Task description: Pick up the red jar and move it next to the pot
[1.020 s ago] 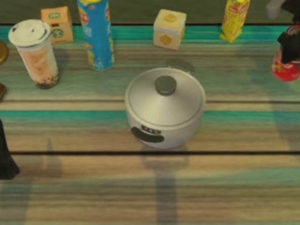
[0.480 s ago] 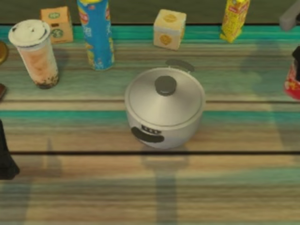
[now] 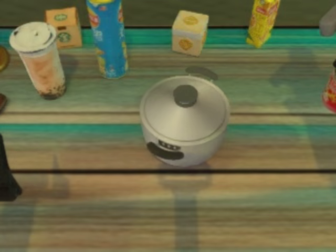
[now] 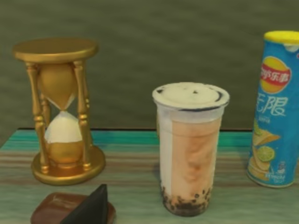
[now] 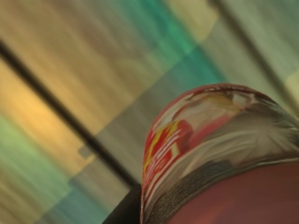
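Left arm: parked at the table's left edge, near side; only a dark part of it (image 3: pixel 6 178) shows in the top view, and I cannot tell how its fingers stand.
Hourglass: gold, upright (image 4: pixel 58 112), at the far left, just left of the drink cup in the left wrist view.
Brown dish: low and round (image 4: pixel 56 208), on the near side of the hourglass.
Drink cup: clear cup with a white lid (image 3: pixel 39 60), far left, standing upright.
Green-marked carton: small box (image 3: pixel 64 26) at the far edge, between the cup and the can.
Blue can: tall (image 3: pixel 108 37), upright, just right of that box.
Pot: 1 silver-grey pot (image 3: pixel 184 119) with a domed lid, mid-table, black oval mark facing the near side.
Cream box: (image 3: pixel 189 32) far of the pot, near the back edge.
Yellow carton: (image 3: pixel 262 21) far right, at the back edge.
Red jar: (image 3: pixel 331 93) at the right edge of the top view, partly cut off, well apart from the pot; it fills the right wrist view (image 5: pixel 219 154).
Right gripper: out of clear sight at the right edge; cannot tell whether it pinches the jar.
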`<state>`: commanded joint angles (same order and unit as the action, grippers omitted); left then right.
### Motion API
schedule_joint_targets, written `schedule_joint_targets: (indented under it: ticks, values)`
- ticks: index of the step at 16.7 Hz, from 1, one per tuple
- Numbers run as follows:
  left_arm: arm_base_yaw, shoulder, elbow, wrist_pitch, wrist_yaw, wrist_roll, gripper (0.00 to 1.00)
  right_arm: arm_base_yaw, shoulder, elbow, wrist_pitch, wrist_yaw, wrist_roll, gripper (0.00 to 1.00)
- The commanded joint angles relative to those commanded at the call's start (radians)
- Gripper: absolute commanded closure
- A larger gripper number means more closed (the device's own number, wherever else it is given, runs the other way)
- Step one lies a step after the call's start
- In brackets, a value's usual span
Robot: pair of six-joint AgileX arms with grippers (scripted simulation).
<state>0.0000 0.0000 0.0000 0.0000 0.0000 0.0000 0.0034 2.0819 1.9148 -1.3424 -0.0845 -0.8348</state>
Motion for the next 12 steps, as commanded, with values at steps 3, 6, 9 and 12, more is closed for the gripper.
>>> schedule_joint_targets:
  ticks: [3,6,9,12]
  values:
    - [0.0,0.0,0.0,0.0,0.0,0.0,0.0,0.008,0.003,0.002,0.001,0.001,0.014,1.0]
    - [0.0,0.0,0.0,0.0,0.0,0.0,0.0,0.036,0.006,-0.006,0.023,0.011,0.108,1.0]
    - [0.0,0.0,0.0,0.0,0.0,0.0,0.0,0.079,0.014,-0.028,0.056,0.029,0.289,1.0]
    - [0.0,0.0,0.0,0.0,0.0,0.0,0.0,0.132,0.025,-0.058,0.096,0.052,0.528,1.0]
